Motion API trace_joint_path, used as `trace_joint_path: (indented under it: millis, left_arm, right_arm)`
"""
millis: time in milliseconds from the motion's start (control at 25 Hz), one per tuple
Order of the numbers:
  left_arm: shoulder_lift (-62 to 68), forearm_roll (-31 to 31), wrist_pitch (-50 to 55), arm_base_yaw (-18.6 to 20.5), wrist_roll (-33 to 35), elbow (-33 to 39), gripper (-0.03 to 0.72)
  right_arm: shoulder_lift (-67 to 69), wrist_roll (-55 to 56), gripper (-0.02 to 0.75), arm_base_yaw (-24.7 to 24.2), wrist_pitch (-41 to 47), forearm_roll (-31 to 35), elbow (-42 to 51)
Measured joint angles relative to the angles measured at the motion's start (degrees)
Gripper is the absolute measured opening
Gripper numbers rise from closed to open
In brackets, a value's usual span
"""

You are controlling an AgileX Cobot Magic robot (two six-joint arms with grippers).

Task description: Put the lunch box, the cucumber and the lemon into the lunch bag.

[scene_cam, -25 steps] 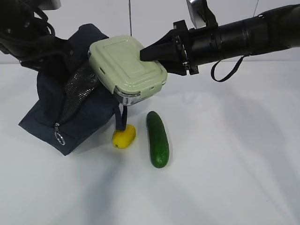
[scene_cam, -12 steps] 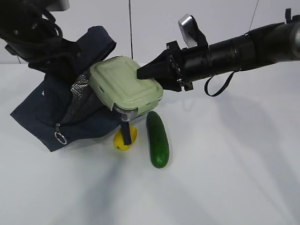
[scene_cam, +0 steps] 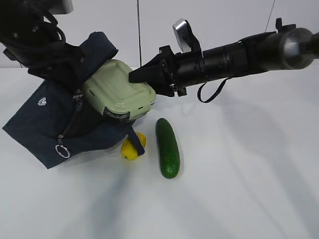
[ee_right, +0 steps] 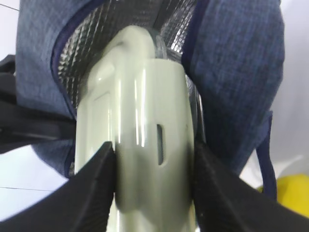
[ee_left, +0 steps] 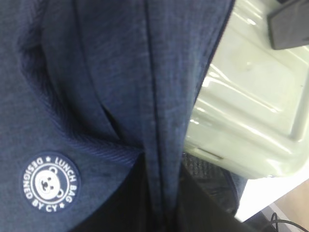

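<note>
We take this for a lab or test bench. A plain white table [scene_cam: 239,189] fills the exterior view up to its far edge, where it meets a bare pale wall [scene_cam: 229,20] with one dark vertical seam [scene_cam: 138,30]. We see two black robot arms working over the table, with thin cables against the wall. No household fittings show.

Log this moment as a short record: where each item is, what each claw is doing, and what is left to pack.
lunch box: partway into the bag's mouth, tilted, off the table
lunch bag: on the table, mouth held up and open
right claw: shut on the lunch box
left claw: shut, gripping bag fabric by the opening; fingertips hidden
lemon: on the table, under a bag strap
cucumber: on the table, right of the lemon
left to pack: lemon, cucumber
</note>
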Motion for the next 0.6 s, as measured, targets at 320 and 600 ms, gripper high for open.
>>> trace_joint_path:
  millis: [320,600]
  left_arm:
    - [0.12,0.10,0.97,0.00,-0.22,0.00,0.020]
    - [1.82,-0.92,1.44,0.00,0.07,0.00,0.020]
  right_arm:
    - [4.00,0.00,0.351,2.21,-0.58,1.87,-3.52]
    - [4.72,-0.09,0.351,3.20,-1.93,1.28,-4.22]
